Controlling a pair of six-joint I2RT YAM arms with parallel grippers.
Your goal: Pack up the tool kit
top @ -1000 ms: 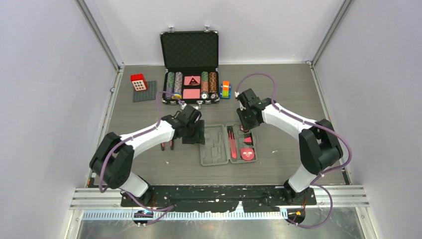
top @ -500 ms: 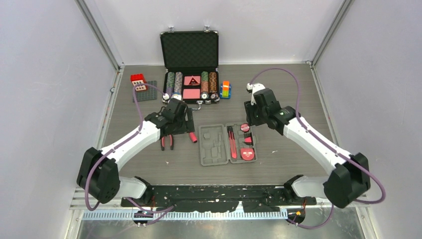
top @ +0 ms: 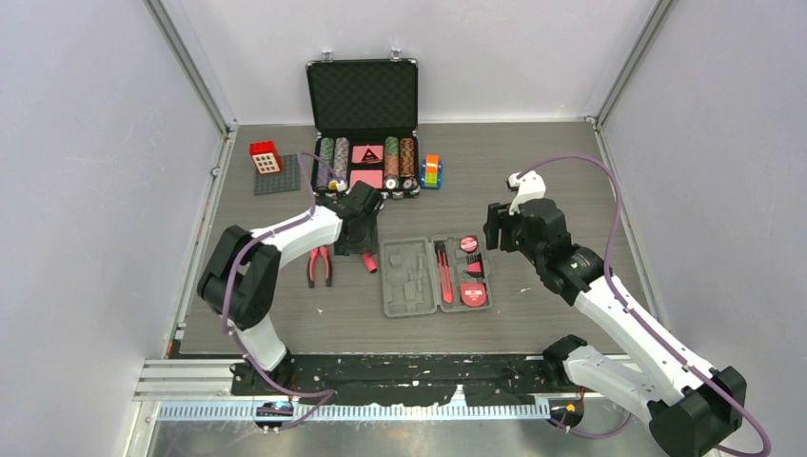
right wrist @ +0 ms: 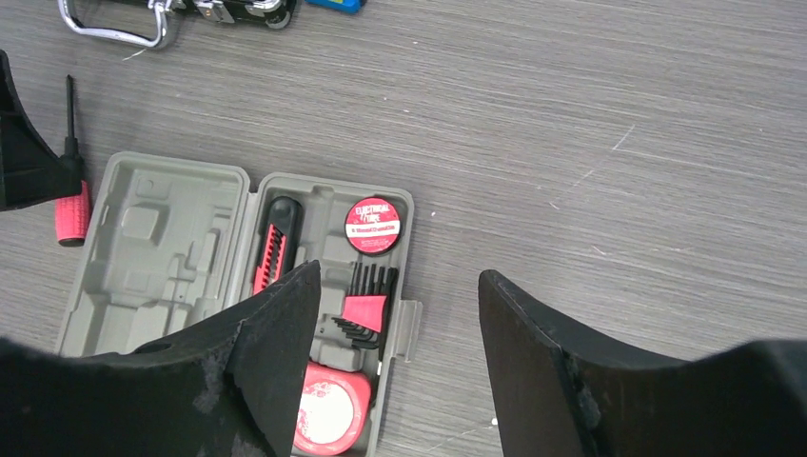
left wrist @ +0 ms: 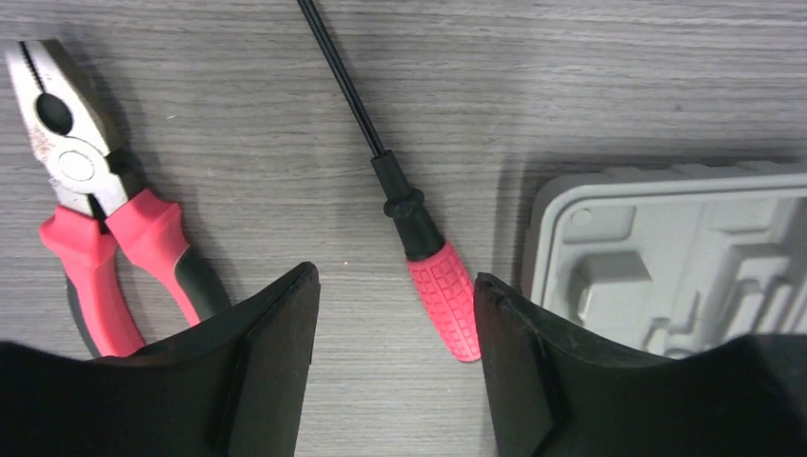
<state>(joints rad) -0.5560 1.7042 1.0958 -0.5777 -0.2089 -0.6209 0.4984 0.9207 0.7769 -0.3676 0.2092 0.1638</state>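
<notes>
Starting with the tool kit [top: 407, 278]: lies open and flat at the middle of the table [top: 571, 181], nearer the arms than the black poker-chip case [top: 363, 124] and apart from it. Carries in its right half a knife [right wrist: 276, 243], a roll of electrical tape [right wrist: 371, 226], hex keys [right wrist: 366, 305] and a tape measure [right wrist: 328, 409]; shows only bare moulded slots in the left half. Lacks the screwdriver [left wrist: 385, 176] and the pliers [left wrist: 76, 167], both on the tabletop off the left rim, the first just beside it, the second further left and clear of the first.

Judging the screwdriver as the piece in hand: looks light and stiff, with a thin steel shaft likely to roll or slip between pads. Better to take it across the ribbed red handle, thick enough to bite on. Expect the pliers to weigh more and to swing at the joint unless pinched across both handles. Expect the thin plastic kit to skid if pressed sideways while seating a tool.

Moving out to the left gripper [left wrist: 395, 314]: hangs above the screwdriver's handle end, spread wide, one finger either side of the red grip, not seen to touch it, holding nothing. Then the right gripper [right wrist: 398, 286]: hovers by the kit's right edge, spread just as wide, empty, in contact with nothing
</notes>
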